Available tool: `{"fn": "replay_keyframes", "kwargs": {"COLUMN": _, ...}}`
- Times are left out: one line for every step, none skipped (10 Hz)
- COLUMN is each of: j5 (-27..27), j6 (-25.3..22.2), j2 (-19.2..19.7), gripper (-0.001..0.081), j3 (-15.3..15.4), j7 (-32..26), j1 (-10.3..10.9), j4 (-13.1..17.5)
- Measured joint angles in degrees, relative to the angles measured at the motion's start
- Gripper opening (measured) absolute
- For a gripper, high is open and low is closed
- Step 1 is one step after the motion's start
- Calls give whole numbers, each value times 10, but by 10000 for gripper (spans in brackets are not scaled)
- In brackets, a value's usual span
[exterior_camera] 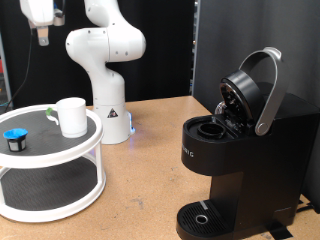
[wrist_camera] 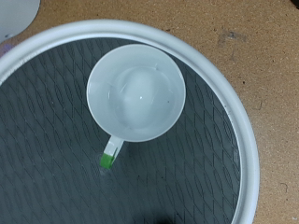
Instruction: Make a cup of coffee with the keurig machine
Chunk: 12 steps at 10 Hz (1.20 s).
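Observation:
The cup [exterior_camera: 72, 116] is a small white mug standing upright on the top tier of a round white stand [exterior_camera: 40, 152], at the exterior view's left. The wrist view looks straight down into the empty cup [wrist_camera: 135, 91], whose handle has a green mark [wrist_camera: 107, 161]. My gripper [exterior_camera: 42, 37] hangs high above the stand at the exterior view's top left, well above the cup and holding nothing that shows. Its fingers do not show in the wrist view. The keurig machine [exterior_camera: 240, 150] stands at the right with its lid [exterior_camera: 250, 88] raised and the pod chamber [exterior_camera: 212, 128] exposed.
A small black pod with a blue top [exterior_camera: 14, 139] sits on the stand's top tier, to the left of the cup. The white robot base [exterior_camera: 108, 110] stands behind the stand. The machine's round drip tray [exterior_camera: 203, 215] holds nothing. The stand's white rim [wrist_camera: 238, 131] rings the dark mesh.

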Motion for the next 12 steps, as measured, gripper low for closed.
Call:
{"fn": "replay_keyframes", "kwargs": {"j5": -5, "j6": 18, "j2": 1, "gripper": 803, "j3": -12, "j7": -11, "j1": 0, "j4": -5}}
{"fn": "replay_keyframes", "kwargs": {"j5": -9, "j6": 37, "j2": 7, "gripper": 803, "j3": -28, "j7": -18, "j1": 0, "j4": -7}}
{"fn": "replay_keyframes", "kwargs": {"j5": -10, "j6": 54, "j2": 17, "gripper": 803, "j3": -43, "j7": -20, "j1": -1, "j4": -5}}
{"fn": "replay_keyframes", "kwargs": {"j5": -11, "j6": 65, "j2": 34, "gripper": 803, "j3": -56, "j7": -20, "j1": -1, "j4": 1}}
{"fn": "replay_keyframes", "kwargs": {"j5": -12, "j6": 68, "j2": 56, "gripper": 803, "j3": -65, "j7": -21, "j1": 0, "j4": 13}}
{"fn": "replay_keyframes", "kwargs": {"j5": -13, "j6": 68, "j2": 81, "gripper": 803, "j3": -71, "j7": -28, "j1": 0, "j4": 27}}
{"fn": "replay_keyframes", "kwargs": {"j5": -13, "j6": 68, "j2": 107, "gripper": 803, "j3": -75, "j7": -37, "j1": 2, "j4": 41}}
{"fn": "replay_keyframes", "kwargs": {"j5": -13, "j6": 68, "j2": 131, "gripper": 803, "j3": -76, "j7": -42, "j1": 3, "j4": 54}}
{"fn": "replay_keyframes", "kwargs": {"j5": -12, "j6": 71, "j2": 150, "gripper": 803, "j3": -76, "j7": -46, "j1": 5, "j4": 63}}
{"fn": "replay_keyframes", "kwargs": {"j5": -9, "j6": 78, "j2": 163, "gripper": 803, "j3": -76, "j7": -54, "j1": 6, "j4": 67}}
{"fn": "replay_keyframes", "kwargs": {"j5": -4, "j6": 87, "j2": 169, "gripper": 803, "j3": -76, "j7": -58, "j1": 8, "j4": 68}}
{"fn": "replay_keyframes", "kwargs": {"j5": 1, "j6": 88, "j2": 169, "gripper": 803, "j3": -75, "j7": -65, "j1": 8, "j4": 68}}
